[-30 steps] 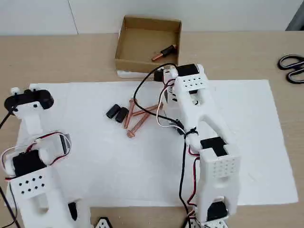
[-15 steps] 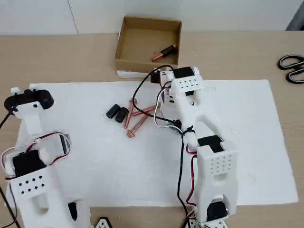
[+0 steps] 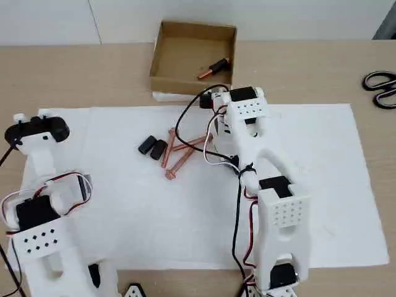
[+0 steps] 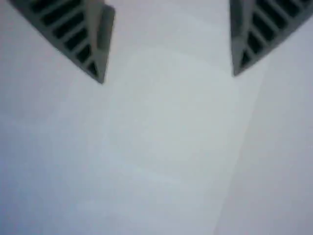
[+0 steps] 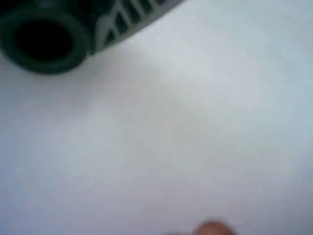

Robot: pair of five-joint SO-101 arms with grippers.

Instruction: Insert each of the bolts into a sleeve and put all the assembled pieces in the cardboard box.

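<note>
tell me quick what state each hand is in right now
Left hand: open, holding nothing, over the white sheet.
Right hand: closed on a black sleeve.

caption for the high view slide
One assembled piece in the cardboard box, two sleeves and loose bolts on the white sheet

Bolts [image 3: 168, 148] are copper, sleeves [image 3: 146, 145] black, cardboard box [image 3: 179, 83] brown, sheet [image 3: 136, 210] white.
</note>
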